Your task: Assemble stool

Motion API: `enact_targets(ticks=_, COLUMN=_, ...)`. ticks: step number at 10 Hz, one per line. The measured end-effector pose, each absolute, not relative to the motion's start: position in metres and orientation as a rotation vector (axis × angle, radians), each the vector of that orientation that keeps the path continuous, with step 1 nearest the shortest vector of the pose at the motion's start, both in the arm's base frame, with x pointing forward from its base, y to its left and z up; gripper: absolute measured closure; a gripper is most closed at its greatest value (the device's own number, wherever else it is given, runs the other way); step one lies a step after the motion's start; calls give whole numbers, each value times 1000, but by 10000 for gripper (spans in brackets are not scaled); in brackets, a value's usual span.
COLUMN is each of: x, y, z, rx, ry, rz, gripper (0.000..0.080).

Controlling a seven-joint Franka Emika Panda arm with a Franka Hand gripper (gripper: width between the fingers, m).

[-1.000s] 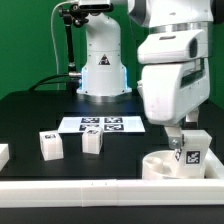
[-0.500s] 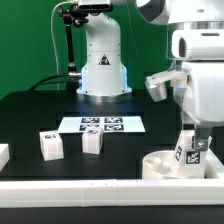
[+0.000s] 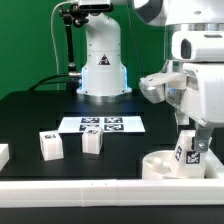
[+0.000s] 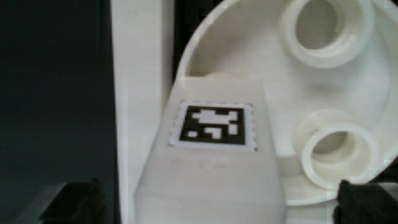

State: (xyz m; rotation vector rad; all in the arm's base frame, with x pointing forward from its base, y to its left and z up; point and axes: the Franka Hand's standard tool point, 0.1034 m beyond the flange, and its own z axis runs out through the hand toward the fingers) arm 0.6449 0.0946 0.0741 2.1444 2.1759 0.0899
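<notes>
The round white seat lies at the exterior view's lower right, next to the front rail. My gripper is open around a white leg with a black-and-white tag, which stands roughly upright, slightly tilted, with its lower end at the seat. In the wrist view the tagged leg runs between my dark fingers over the seat, which shows round holes. My gripper is around the leg's near end. Two more legs stand on the black table at the exterior view's left.
The marker board lies mid-table in front of the robot base. A long white rail runs along the front edge and also shows in the wrist view. Another white piece sits at the exterior view's far left.
The hand has turned and its body has shifted toward the exterior view's right. The leg still stands over the seat, now slightly more tilted. The loose legs have not moved.
</notes>
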Motion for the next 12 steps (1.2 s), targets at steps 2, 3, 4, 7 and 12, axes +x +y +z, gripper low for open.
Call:
enact_targets(ticks=2, x=645, y=92, z=74, rx=2149, ry=2171, rz=87, gripper=151)
enact_targets(ticks=3, x=645, y=89, z=74, rx=2155, ry=2168, rz=79, gripper=279)
enact_targets(ticks=4, x=645, y=88, z=74, rx=2155, ry=2168, rz=78, gripper=413)
enact_targets(ticks=7, x=645, y=88, z=74, rx=2156, ry=2167, rz=79, gripper=461)
enact_targets(ticks=12, x=641, y=83, z=73, rx=2468, ry=1847, rz=41, gripper=459)
